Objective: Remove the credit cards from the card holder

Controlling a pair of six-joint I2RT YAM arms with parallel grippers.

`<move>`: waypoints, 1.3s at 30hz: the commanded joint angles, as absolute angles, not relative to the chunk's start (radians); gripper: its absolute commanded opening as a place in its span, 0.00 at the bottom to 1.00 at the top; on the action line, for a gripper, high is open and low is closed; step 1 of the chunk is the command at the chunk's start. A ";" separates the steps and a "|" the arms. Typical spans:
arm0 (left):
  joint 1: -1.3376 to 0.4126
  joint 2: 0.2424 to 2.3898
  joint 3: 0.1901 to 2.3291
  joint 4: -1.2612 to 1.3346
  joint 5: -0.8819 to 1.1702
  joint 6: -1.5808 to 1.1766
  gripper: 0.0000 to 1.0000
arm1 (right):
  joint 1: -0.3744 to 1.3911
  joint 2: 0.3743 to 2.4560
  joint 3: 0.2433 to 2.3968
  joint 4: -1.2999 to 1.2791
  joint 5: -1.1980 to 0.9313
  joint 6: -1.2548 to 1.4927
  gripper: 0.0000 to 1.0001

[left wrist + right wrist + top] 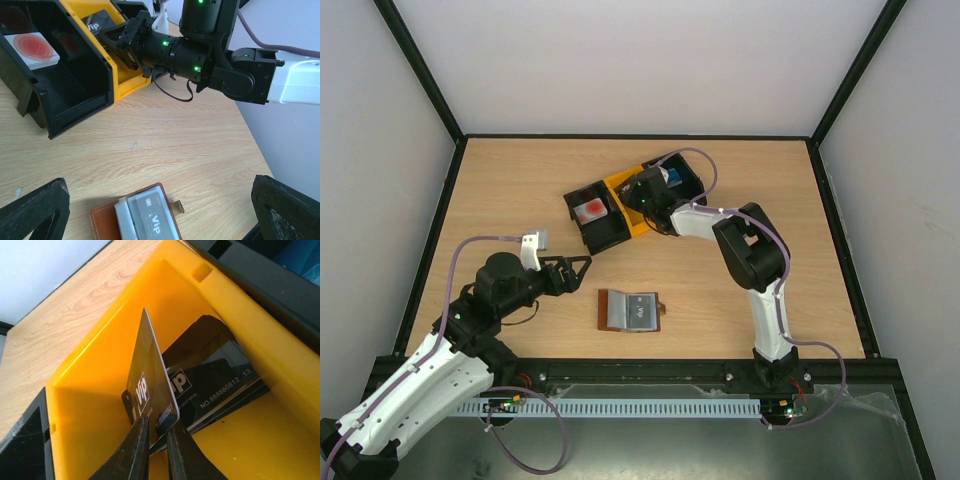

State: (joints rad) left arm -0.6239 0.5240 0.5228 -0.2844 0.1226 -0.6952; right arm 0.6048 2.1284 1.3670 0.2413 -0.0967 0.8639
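Letting go of a dark grey card (147, 375) upright in the orange bin (90, 405) with my right hand (157, 427), I hold my left hand (160, 210) wide.

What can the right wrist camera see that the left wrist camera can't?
Only right wrist: a dark card standing upright between the right gripper's opening fingers. Only left wrist: the open card holder with a sleeved card, and a white card with a red spot. Both: the yellow bin and another card lying in it.
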 commanded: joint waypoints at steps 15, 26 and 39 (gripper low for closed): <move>-0.624 0.557 0.548 -0.311 0.121 -0.699 1.00 | 0.597 2.128 1.435 0.137 -0.050 0.858 0.25; -0.624 0.571 0.559 -0.338 0.127 -0.712 1.00 | 0.597 2.029 1.374 0.142 -0.123 0.825 0.26; -0.623 0.716 0.490 -0.222 0.328 -0.751 0.86 | 0.596 1.725 1.141 -0.014 -0.163 0.764 0.29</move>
State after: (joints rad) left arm -0.6239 0.6586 0.5259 -0.3046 0.2115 -0.7166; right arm 0.6014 1.8236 1.2438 0.0669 -0.1303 0.7990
